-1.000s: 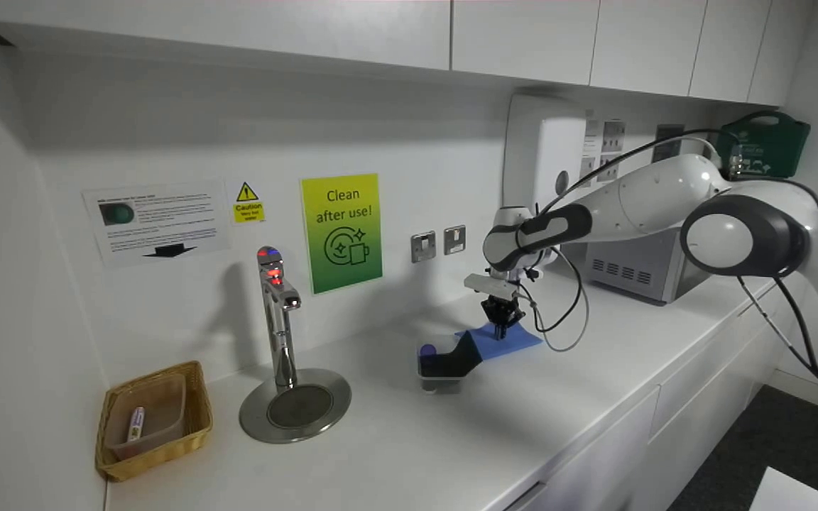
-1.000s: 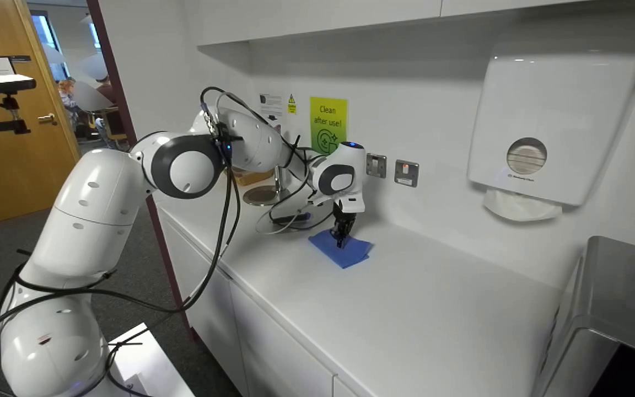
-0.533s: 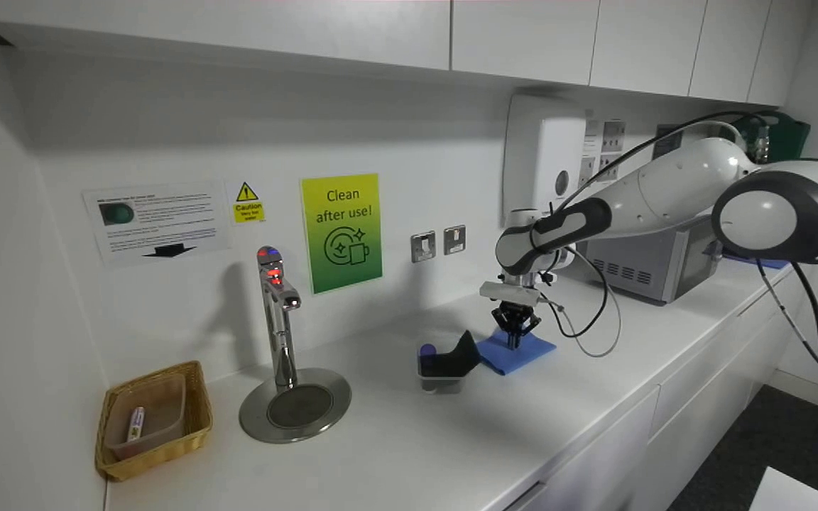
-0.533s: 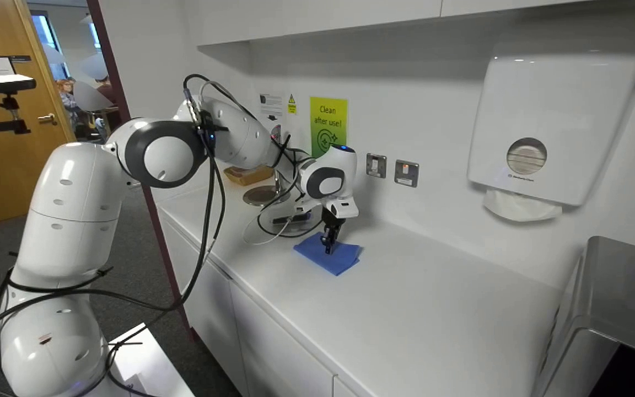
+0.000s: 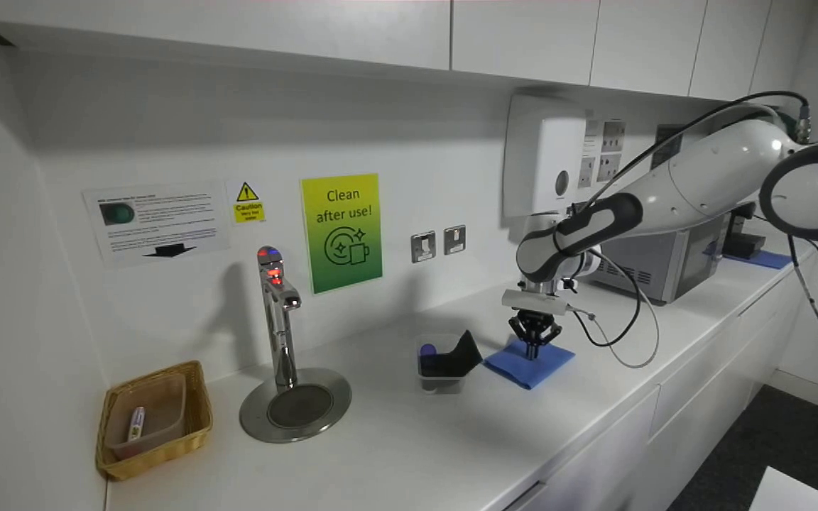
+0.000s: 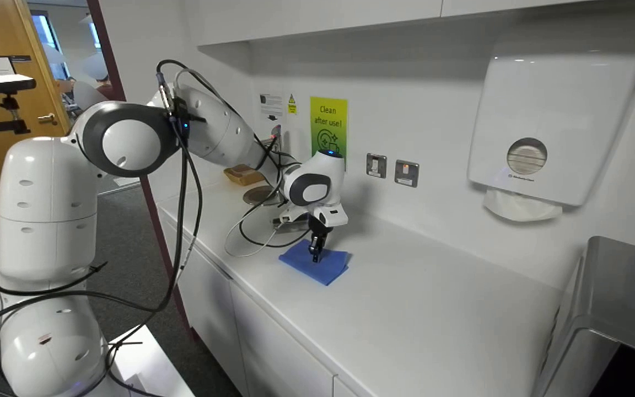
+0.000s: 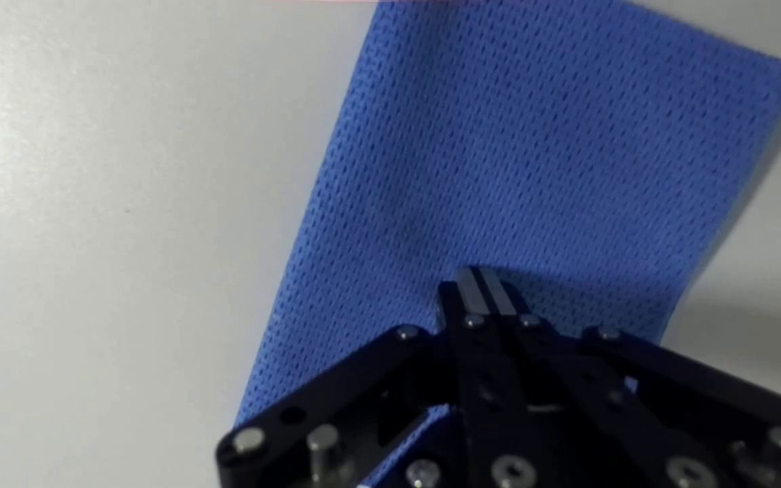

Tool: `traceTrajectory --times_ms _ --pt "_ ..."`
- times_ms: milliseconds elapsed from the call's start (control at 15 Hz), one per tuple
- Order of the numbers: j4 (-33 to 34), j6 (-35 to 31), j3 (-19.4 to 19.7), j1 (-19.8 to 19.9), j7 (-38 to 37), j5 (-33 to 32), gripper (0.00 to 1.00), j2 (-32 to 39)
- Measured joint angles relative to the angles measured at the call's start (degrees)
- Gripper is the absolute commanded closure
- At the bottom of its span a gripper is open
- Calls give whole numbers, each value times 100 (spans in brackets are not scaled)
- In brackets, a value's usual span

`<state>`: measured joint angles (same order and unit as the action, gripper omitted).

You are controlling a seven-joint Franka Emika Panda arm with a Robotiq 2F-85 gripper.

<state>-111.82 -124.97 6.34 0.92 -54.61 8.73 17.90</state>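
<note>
- The claw (image 7: 482, 281) is pressed together, gripping nothing I can see, its tips touching a folded blue cloth (image 7: 512, 163).
- That cloth lies on the countertop (image 5: 395, 440), between its back and front edges.

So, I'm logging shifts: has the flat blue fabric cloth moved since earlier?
Yes: in an exterior view, the cloth has shifted right, away from the tall chrome tap, toward the front of the white counter.
</note>
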Motion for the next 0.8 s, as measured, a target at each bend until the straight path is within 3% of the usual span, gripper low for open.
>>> traceTrajectory --times_ms 400,800 --pt "-465 -234 164 136 7 3 100 -293" --pt "-612 -329 473 545 7 95 100 -371"
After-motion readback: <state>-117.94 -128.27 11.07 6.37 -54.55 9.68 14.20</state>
